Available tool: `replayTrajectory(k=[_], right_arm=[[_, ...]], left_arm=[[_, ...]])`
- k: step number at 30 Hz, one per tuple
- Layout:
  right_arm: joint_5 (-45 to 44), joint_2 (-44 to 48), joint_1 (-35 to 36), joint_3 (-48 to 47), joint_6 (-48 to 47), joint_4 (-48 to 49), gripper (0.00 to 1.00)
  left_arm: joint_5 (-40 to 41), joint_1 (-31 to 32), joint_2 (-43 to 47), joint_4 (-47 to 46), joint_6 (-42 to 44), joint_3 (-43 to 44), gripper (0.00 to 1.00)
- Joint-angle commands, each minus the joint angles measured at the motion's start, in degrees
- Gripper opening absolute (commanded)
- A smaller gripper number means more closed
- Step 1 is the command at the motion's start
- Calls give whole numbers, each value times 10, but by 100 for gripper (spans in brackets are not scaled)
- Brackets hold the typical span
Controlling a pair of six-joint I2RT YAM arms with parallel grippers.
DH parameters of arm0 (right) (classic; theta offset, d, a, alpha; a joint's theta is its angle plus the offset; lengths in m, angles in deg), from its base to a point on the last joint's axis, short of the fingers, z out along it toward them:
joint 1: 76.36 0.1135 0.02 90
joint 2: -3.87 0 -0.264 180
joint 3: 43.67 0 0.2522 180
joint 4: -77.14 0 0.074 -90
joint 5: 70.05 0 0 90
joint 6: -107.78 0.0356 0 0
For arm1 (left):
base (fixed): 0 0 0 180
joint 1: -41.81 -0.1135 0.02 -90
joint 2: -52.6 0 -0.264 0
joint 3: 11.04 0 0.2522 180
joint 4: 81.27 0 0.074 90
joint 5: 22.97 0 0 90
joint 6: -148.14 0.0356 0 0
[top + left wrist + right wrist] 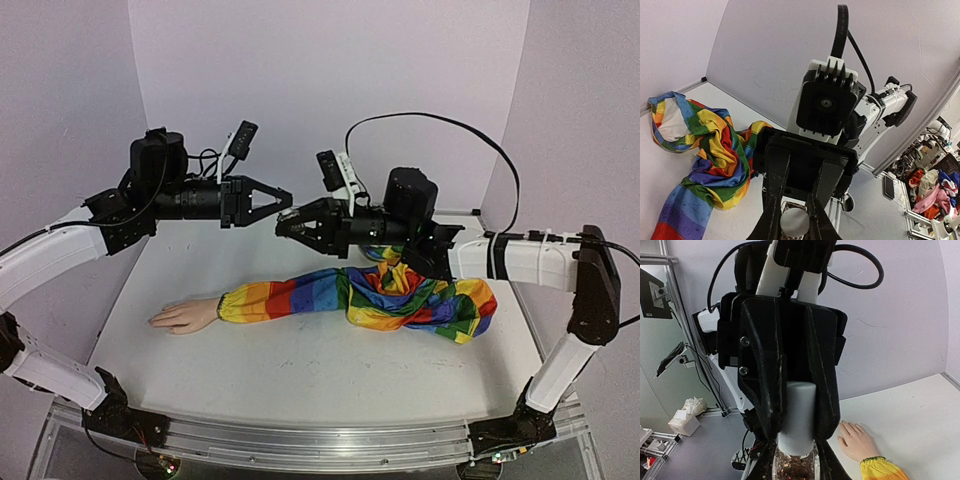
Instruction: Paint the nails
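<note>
Left fingers [285, 197]: pinching the white cap [797, 410], so you can twist it off.
Right fingers [282, 227]: clamped on the bottle [792, 467], bracing it.
Nails [157, 320]: well below both, on the worktop [300, 375], awaiting paint.

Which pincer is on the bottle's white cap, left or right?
The left pincer: it clamps the white cap, while the right pincer grips the glass bottle itself.

Robotics lab: white table [300, 365] boxed in by lilac panels [330, 70], aluminium rail [300, 437] in front; cluttered racks [935, 200] and monitor [651, 292] beyond.
</note>
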Motion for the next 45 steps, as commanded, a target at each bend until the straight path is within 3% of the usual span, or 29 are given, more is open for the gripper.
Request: replayTrajectory(k=[1,2,4,6,9,12,15,18,22,25,30,36,42,45], right_arm=[[-121,14,3,-25,-41,7,0],[-209,17,11,-30,-60,-27,0],[-546,19,62,-43,-103,-84,0],[-787,0,105,-48,-164,-56,0],[-855,-32,123,-57,-247,8,0],[-818,-46,123,-79,-253,11,0],[-716,-43,116,-72,-250,17,0],[-573,-31,90,-47,-215,17,0],[-298,-12,33,-2,-138,21,0],[-166,-13,15,13,-96,33,0],[-11,-27,6,6,-25,71,0],[48,-43,6,-23,21,103,0],[48,-50,6,-34,31,106,0],[30,-48,6,-33,30,106,0]], left_arm=[[37,16,-3,-12,-5,19,1],[71,21,-3,1,-2,21,0],[177,36,-5,41,-8,31,0],[261,40,-21,88,-43,53,0],[307,40,-45,136,-62,84,0],[301,40,-59,150,-65,102,5],[278,40,-60,151,-67,105,25],[252,40,-48,143,-51,98,48],[230,30,-6,125,-26,68,84],[145,-19,26,81,-43,27,98],[28,-61,42,21,-58,-11,99],[-65,-57,19,-3,-54,-6,89],[-55,-38,12,-2,-37,-2,62],[-48,-27,7,-2,-29,0,53]])
